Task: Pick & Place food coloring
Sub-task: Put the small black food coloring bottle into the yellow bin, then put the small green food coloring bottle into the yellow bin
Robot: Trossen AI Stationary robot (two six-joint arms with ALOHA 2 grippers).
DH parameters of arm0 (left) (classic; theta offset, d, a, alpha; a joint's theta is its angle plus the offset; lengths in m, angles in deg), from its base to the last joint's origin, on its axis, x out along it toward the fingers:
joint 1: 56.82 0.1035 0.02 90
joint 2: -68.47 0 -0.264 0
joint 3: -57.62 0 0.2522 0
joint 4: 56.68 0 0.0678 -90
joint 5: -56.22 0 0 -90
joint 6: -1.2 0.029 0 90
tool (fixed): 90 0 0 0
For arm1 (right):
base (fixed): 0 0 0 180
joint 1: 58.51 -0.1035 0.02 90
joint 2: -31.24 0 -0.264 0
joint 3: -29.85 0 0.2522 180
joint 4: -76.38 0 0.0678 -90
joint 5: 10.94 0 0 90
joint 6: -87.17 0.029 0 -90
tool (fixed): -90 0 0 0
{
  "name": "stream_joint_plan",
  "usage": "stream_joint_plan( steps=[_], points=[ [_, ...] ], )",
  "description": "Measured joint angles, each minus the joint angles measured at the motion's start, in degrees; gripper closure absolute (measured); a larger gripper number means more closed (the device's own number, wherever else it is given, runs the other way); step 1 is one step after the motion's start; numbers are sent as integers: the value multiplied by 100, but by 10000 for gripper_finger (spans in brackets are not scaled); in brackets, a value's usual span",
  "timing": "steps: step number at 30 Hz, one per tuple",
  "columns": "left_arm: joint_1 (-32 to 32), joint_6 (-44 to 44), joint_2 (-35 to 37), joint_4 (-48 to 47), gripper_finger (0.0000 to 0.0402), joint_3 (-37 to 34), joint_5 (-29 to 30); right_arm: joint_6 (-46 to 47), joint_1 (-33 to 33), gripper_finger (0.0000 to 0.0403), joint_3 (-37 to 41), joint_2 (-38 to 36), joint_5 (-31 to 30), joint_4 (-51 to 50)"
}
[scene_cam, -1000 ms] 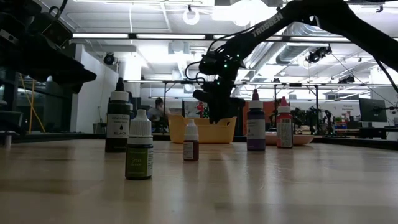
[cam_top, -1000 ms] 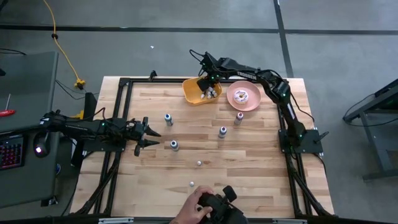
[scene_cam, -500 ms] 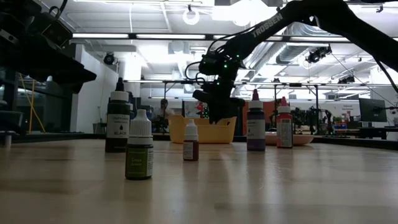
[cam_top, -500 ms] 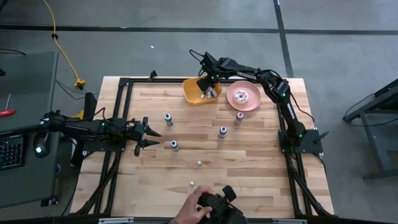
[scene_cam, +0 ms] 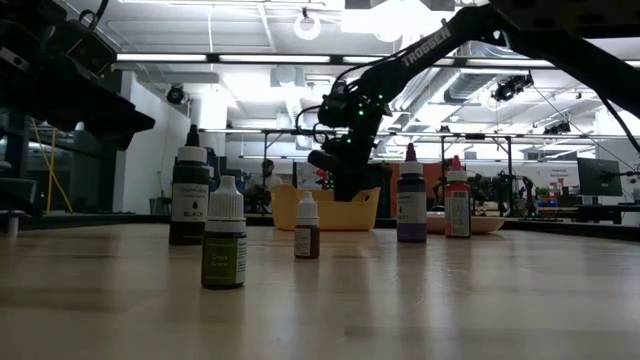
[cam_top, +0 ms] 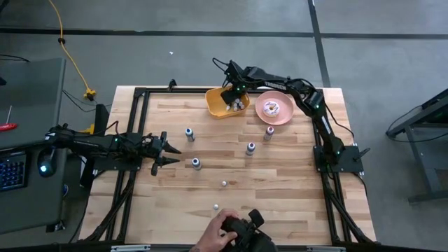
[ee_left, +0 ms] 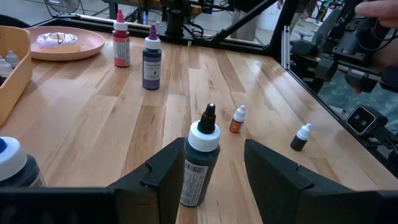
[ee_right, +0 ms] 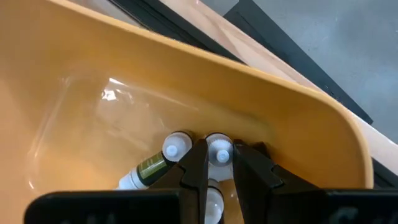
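Note:
Food coloring bottles stand upright on the wooden table: a black one (cam_top: 196, 163), a blue-capped one (cam_top: 189, 133), a purple one (cam_top: 250, 148), a red one (cam_top: 269, 131) and two tiny ones (cam_top: 224, 183), (cam_top: 216, 206). More bottles lie in the yellow bin (cam_top: 222, 105) at the far edge. My right gripper (cam_top: 236, 98) reaches down into the bin, closed on a white-capped bottle (ee_right: 219, 149). My left gripper (cam_top: 170, 151) is open and empty at the left. The black bottle (ee_left: 200, 165) stands a little ahead of its fingers. My right gripper pinches the small bottle's white cap (ee_right: 219, 142) between its two fingertips (ee_right: 200, 155), coming from above and pointing down into the bin. The bottle stands upright among other bottles. Whether its base rests on the bin's floor is hidden.
A pink plate with a doughnut (cam_top: 274, 108) sits right of the bin. In the bin, another white-capped bottle with a green label (ee_right: 168, 152) lies beside the held one. A person's hand with a dark device (cam_top: 231, 234) is at the near edge.
My right arm has barely moved over the yellow bin, with its gripper still down in the bin.

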Motion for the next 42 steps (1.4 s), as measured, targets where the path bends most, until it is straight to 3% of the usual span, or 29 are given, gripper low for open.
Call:
stream_joint_plan(
  steps=[28, 35, 42],
  points=[
    [1, -1, 0, 0, 238, -2, 0, -269, 46, 305, -5, 0, -45, -125],
    [0, -2, -1, 0, 238, -2, 0, -476, 48, 304, -461, -9, -36, -477],
    [0, 0, 1, 1, 238, -2, 0, -987, 13, 304, -1400, -9, -73, -1418]
  ],
)
